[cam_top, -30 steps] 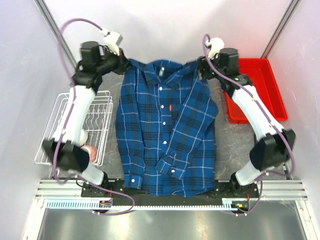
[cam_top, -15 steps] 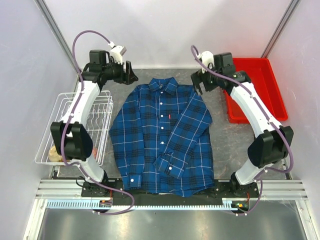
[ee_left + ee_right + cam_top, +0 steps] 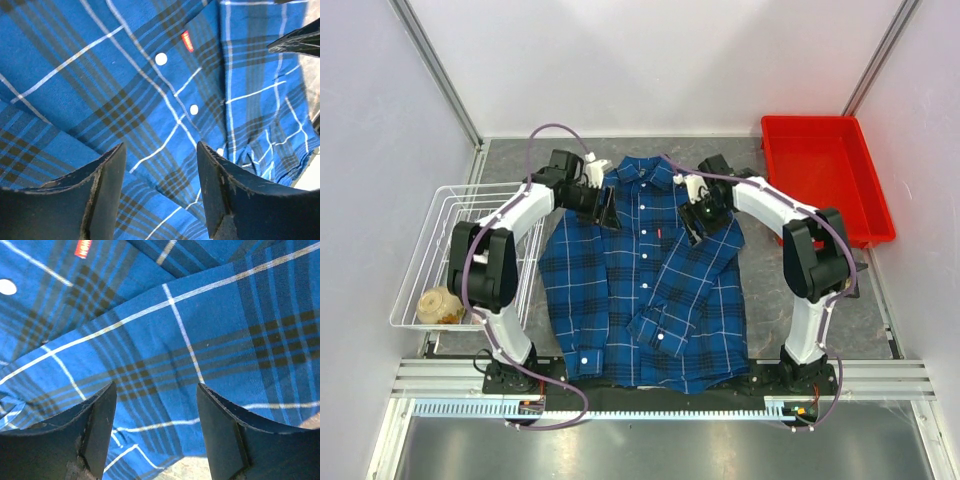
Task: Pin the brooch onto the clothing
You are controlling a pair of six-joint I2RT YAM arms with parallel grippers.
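The clothing (image 3: 645, 280), a blue-and-black plaid shirt, lies flat and face up on the table with its collar at the far end. My left gripper (image 3: 606, 208) hovers over the shirt's left chest. It is open, and only plaid cloth (image 3: 75, 75) shows between its fingers (image 3: 107, 190). My right gripper (image 3: 692, 224) hovers over the right chest near the small red tag (image 3: 660, 234), also open above the cloth (image 3: 210, 325). The left gripper (image 3: 160, 150) and right gripper (image 3: 156, 387) hold nothing. The brooch is out of view.
A white wire basket (image 3: 430, 235) stands at the left with a beige object (image 3: 440, 305) in its near corner. A red bin (image 3: 825, 175) sits at the far right. White buttons (image 3: 161, 58) run down the shirt front. Bare grey table shows at the shirt's sides.
Both grippers have let go of the shirt's shoulders and opened. The shirt has settled flat, and both arms have swung inward and down over its chest.
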